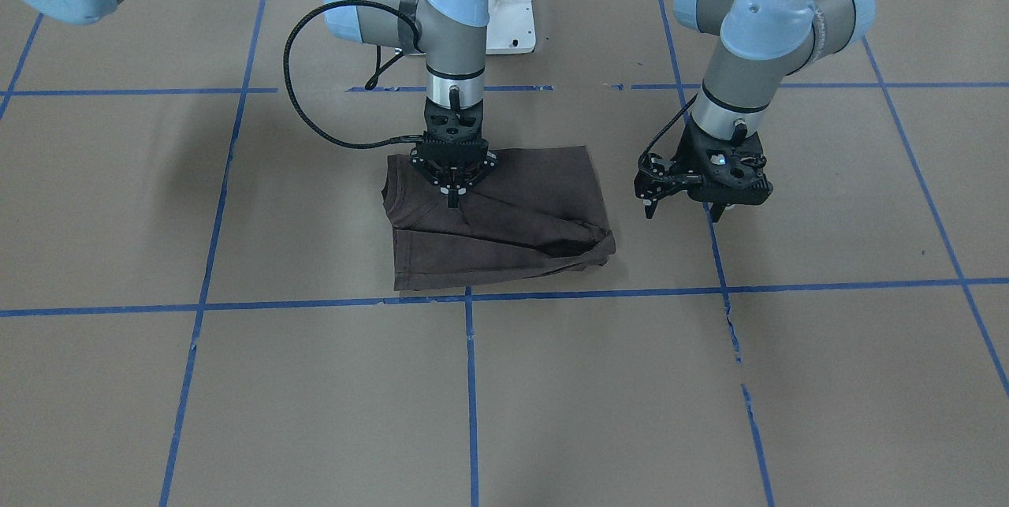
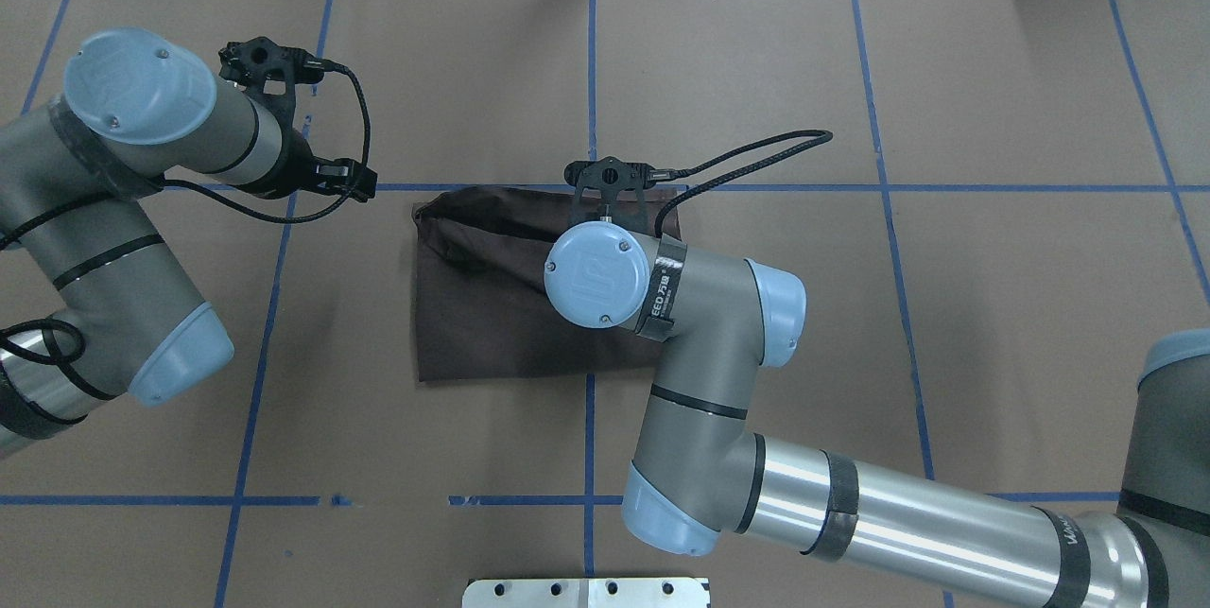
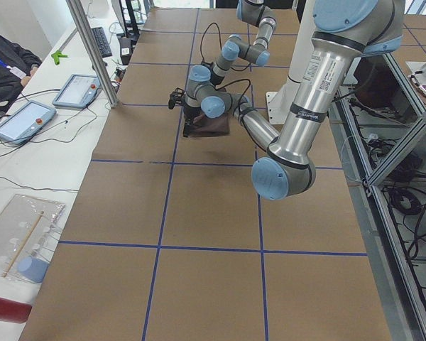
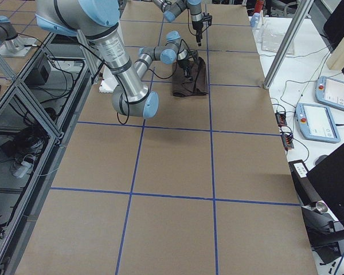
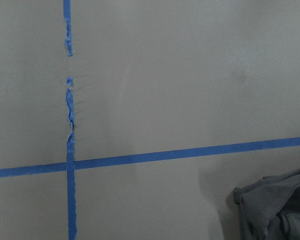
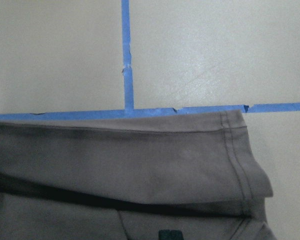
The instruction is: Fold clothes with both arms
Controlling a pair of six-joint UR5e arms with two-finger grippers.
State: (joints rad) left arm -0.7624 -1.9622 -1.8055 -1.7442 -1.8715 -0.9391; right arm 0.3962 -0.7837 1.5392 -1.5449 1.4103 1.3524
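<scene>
Folded T-shirt [image 1: 512, 211] lies centred, bare brown paper [image 1: 315, 397] open all round.
Its far edge lies along a blue tape line [image 2: 945, 188], long axis across me, bunched end toward my left. My right gripper [image 1: 452, 198] stands tilted on it, fingers drawn together; my left gripper [image 1: 683, 212] hovers beside, spread wide.

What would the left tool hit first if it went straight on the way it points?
The left tool would likely meet bare table cover by the blue tape line, clear of the T-shirt; height unclear.
</scene>
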